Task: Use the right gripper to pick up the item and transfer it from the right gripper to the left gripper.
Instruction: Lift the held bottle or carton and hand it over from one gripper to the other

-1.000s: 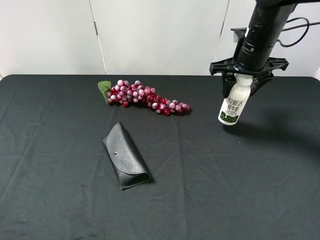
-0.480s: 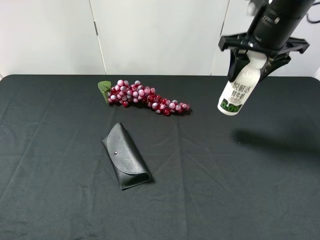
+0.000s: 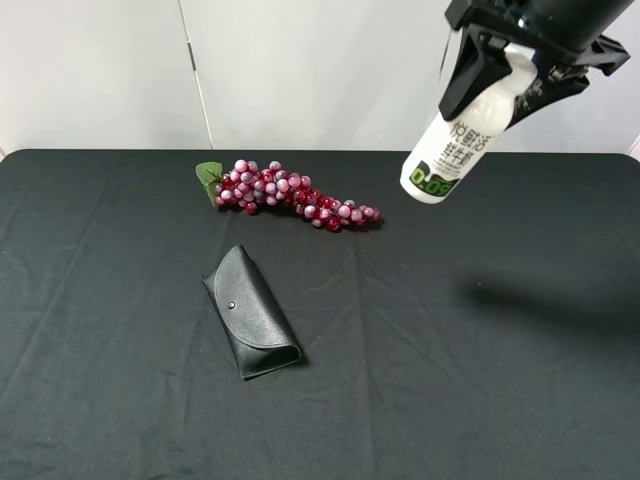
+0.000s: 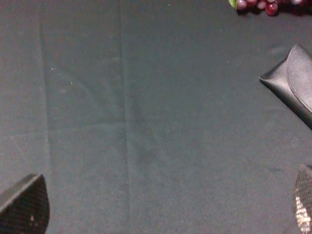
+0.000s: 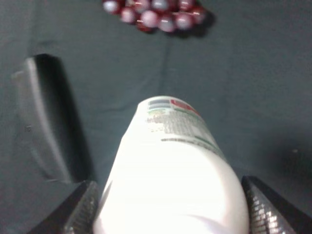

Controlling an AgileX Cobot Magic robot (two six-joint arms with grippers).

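Right tool (image 3: 497, 88) is clamped on the neck of the white bottle (image 3: 450, 150). The bottle now hangs well above the bench (image 3: 480, 400), higher than half a second ago and tipped further, with its base swung toward the middle. That suggests the pickup is done and the carry toward the handover has begun. The grape bunch (image 3: 290, 195) and glasses case (image 3: 252, 312) lie on the cloth well below. Only the right wrist view shows the bottle's body filling the gap between the textured fingers (image 5: 83, 212). Only the left wrist view shows the left tool (image 4: 163, 214): its tips are spread wide with nothing between them, and it sits high over the cloth beside the case.
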